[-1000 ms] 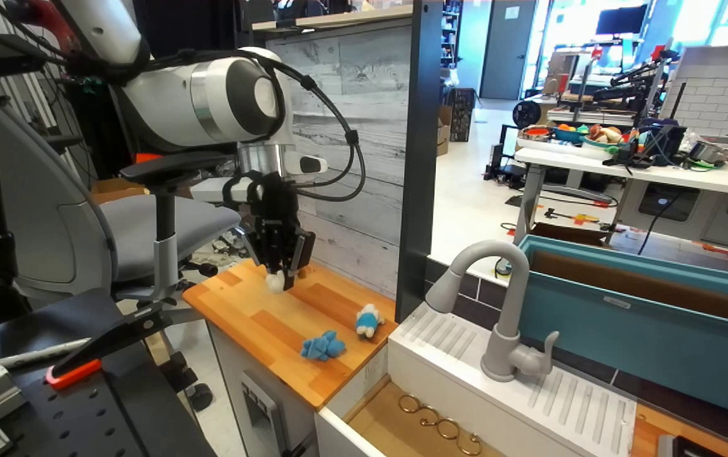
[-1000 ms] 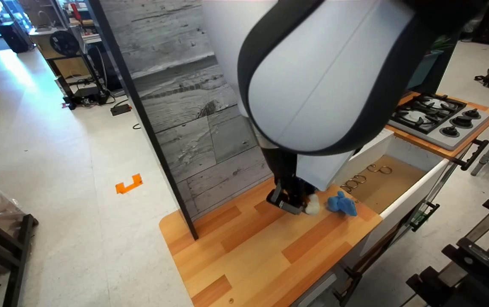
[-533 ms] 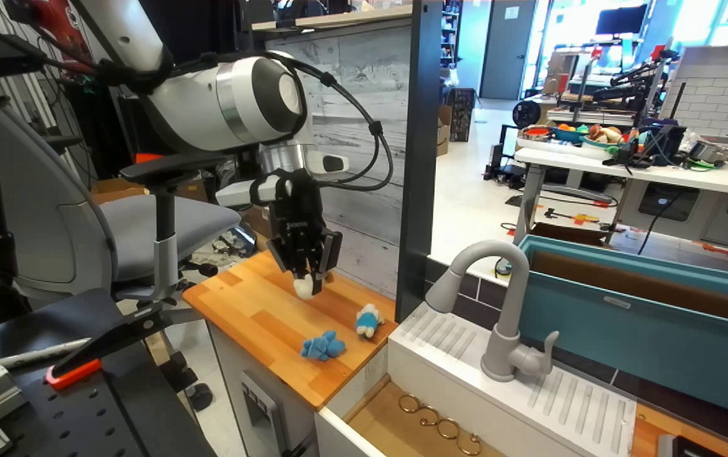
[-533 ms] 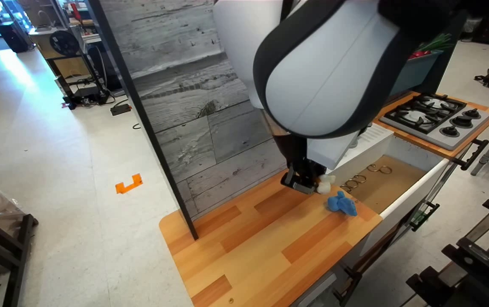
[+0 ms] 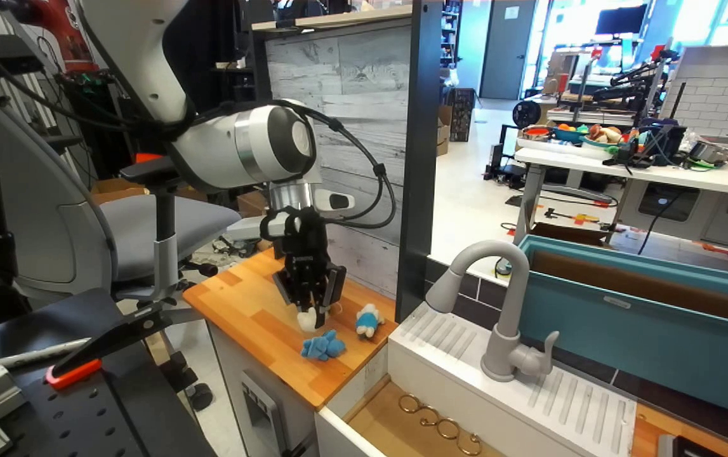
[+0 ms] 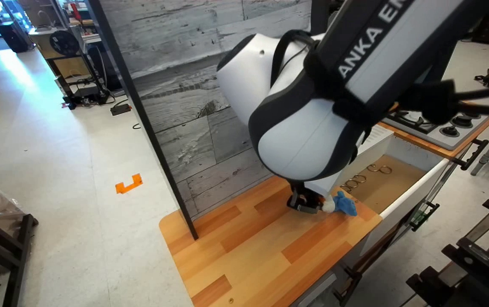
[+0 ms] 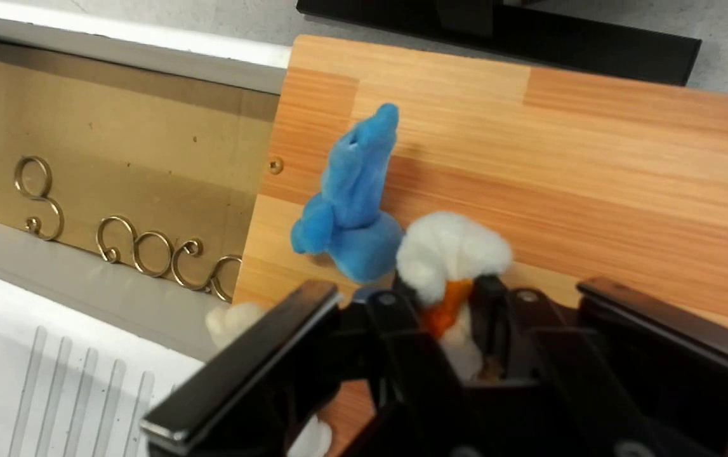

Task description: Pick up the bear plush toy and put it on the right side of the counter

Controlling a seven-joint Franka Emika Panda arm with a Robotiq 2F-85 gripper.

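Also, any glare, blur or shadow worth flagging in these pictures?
In an exterior view, the window at upper right is washed out; in an exterior view, glare streaks the floor and cables near the right edge look blurred; in the wrist view, the gripper looks dark and soft, and the blue toy casts a faint shadow on the counter.

end effector (image 5: pixel 313 313): lowered | bear plush toy (image 5: pixel 306 320): nearer blue toy (image 5: pixel 324 346)

Blue plush toy (image 7: pixel 361 190), one, just beside the pincer (image 7: pixel 447 289); white-and-blue toy (image 5: pixel 369 321), one, near it; well apart from it, where I stand: brass-coloured wire curls (image 7: pixel 136 254), grey faucet (image 5: pixel 511 317), teal box (image 5: pixel 636 336).
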